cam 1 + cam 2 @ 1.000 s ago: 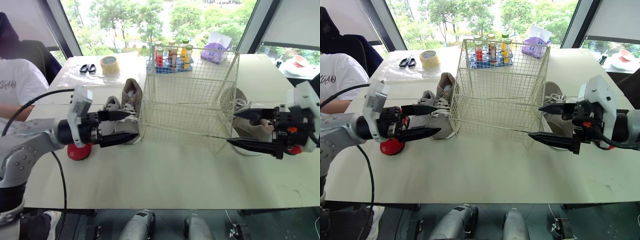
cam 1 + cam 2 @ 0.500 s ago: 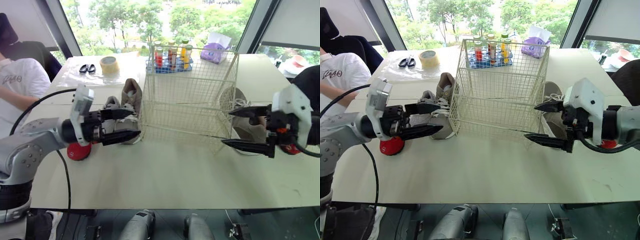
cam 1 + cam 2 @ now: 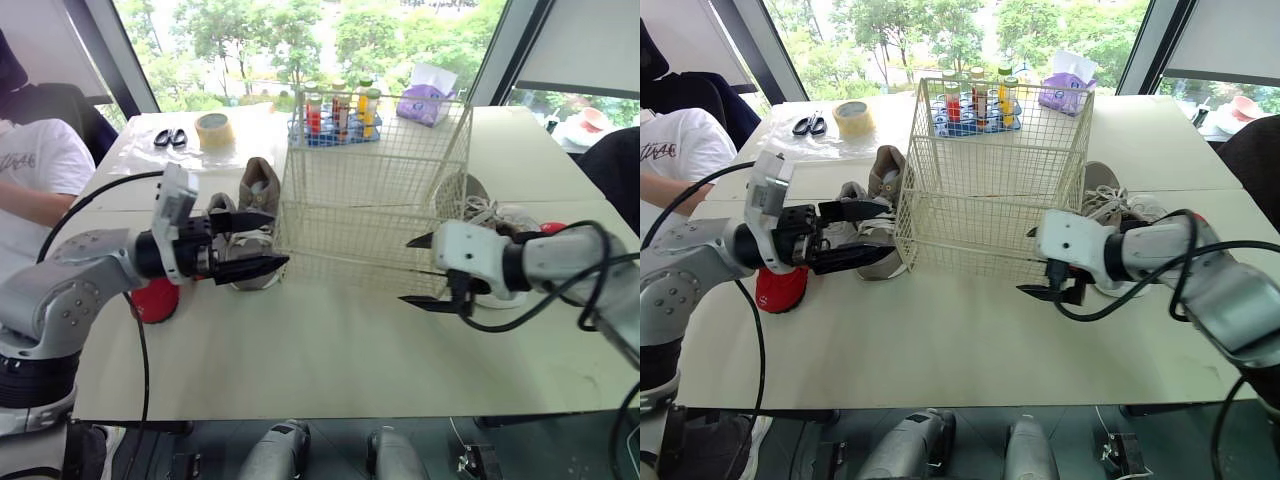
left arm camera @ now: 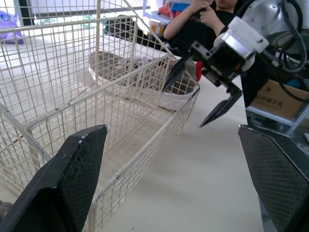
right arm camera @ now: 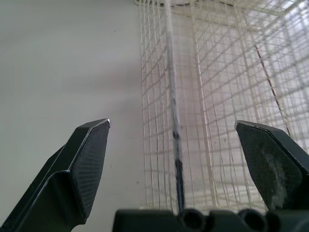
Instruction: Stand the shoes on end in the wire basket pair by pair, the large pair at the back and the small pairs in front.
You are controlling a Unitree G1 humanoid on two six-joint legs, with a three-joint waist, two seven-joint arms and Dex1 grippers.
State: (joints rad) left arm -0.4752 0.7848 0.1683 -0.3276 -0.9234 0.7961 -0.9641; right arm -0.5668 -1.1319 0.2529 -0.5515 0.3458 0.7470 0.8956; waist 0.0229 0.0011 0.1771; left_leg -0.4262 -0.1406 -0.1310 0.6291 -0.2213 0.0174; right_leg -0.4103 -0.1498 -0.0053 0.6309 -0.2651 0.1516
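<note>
Squaring up to the wire basket point(image 3: 372, 182) from both ends looks like the step in hand, so I'd keep the right fingertips astride the basket's edge. Toward the table's point(image 3: 330, 352) front edge, the right gripper point(image 3: 408, 271) gapes wide at the basket's front right corner. The left gripper point(image 3: 279, 238), equally wide, hovers by its left side. The cream basket stands empty mid-table, 2 unmatched shoes point(image 3: 250, 200) against its left wall, more shoes point(image 3: 492, 216) past its right.

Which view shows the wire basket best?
The right eye view: the whole basket shows from above, with nothing inside. The left eye view matches it. The left wrist view shows one end, the right wrist view a corner up close.
</note>
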